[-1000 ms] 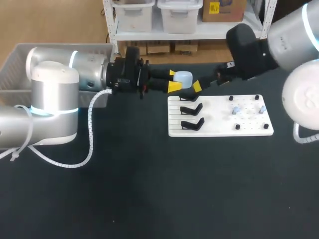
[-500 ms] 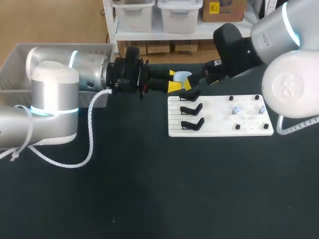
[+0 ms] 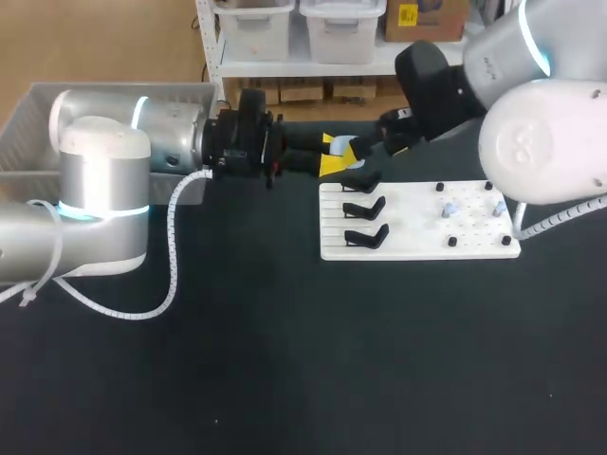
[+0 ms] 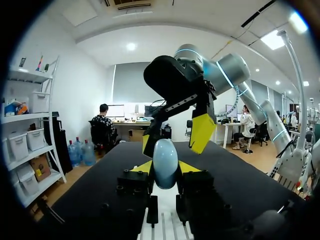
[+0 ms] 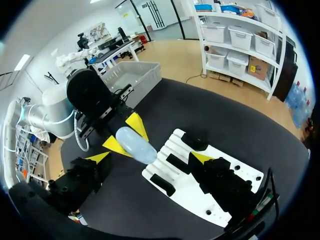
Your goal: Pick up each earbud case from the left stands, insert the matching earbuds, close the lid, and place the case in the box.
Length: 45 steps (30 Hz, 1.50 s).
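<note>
While left fingers (image 4: 141, 167) clamp the earbud case (image 4: 165, 162), right fingers (image 5: 97, 157) stand apart, flanking it.

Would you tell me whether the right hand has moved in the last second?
Yes. The right hand has moved left along the far edge of the white board, closing in on the case held by the left hand.

- The box (image 3: 38, 95) sat in the upper left of the frame, behind the left arm (image 3: 104, 180).
- The board (image 3: 417, 245) lay right of centre, with stands (image 3: 365, 207) in a column on its left half and earbuds (image 3: 450, 209) on its right half.
- The earbud case (image 3: 347, 150) hung above the board's upper left corner, clamped between the fingers of the left gripper (image 3: 332, 154).
- The right gripper (image 3: 360, 154) met the case from the right, with a finger either side of it.
</note>
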Available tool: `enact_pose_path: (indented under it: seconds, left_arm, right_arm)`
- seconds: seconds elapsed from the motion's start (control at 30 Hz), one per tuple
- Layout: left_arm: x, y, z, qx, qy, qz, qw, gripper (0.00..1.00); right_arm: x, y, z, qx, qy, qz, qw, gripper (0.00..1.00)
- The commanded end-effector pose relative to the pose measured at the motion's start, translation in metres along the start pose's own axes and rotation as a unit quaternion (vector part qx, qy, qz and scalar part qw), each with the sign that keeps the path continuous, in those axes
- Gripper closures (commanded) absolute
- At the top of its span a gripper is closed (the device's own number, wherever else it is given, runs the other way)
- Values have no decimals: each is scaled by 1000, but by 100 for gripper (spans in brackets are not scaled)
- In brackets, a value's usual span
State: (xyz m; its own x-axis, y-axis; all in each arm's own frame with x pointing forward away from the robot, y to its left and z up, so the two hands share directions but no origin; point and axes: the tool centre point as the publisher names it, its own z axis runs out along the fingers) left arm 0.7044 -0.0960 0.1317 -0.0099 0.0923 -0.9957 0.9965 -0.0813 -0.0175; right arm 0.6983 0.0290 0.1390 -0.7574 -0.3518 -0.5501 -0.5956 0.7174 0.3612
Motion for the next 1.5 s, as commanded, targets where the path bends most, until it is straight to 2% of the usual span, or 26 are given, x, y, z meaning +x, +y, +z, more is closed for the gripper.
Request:
enact_pose_path:
  seconds: [0.03, 0.6, 0.9, 0.97, 1.1, 1.2, 1.37, 1.5]
  left_arm:
    - [1, -1, 0, -2, -1, 1, 1000, 100]
    - [1, -1, 0, -2, -1, 1, 1000, 100]
    - [1, -1, 0, -2, -1, 1, 1000, 100]
    - [1, -1, 0, -2, -1, 1, 1000, 100]
    - [1, -1, 0, -2, -1, 1, 1000, 100]
    - [1, -1, 0, -2, -1, 1, 1000, 100]
    - [1, -1, 0, -2, -1, 1, 1000, 100]
    - [2, -1, 1, -2, 0, 2, 1000, 100]
  right_arm:
    - [-2, -2, 4, 3, 2, 2, 1000, 0]
    - [-5, -12, 2, 25, -1, 15, 1000, 0]
    - [-16, -13, -22, 43, -37, 6, 998, 0]
    - [-17, -14, -31, 58, -45, -11, 997, 0]
    - [-16, -23, -53, 132, -46, -57, 989, 0]
    - [-10, -34, -68, 187, -26, -91, 978, 0]
    - [6, -64, -86, 252, 25, -112, 961, 0]
    - [20, -87, -95, 267, 59, -98, 957, 0]
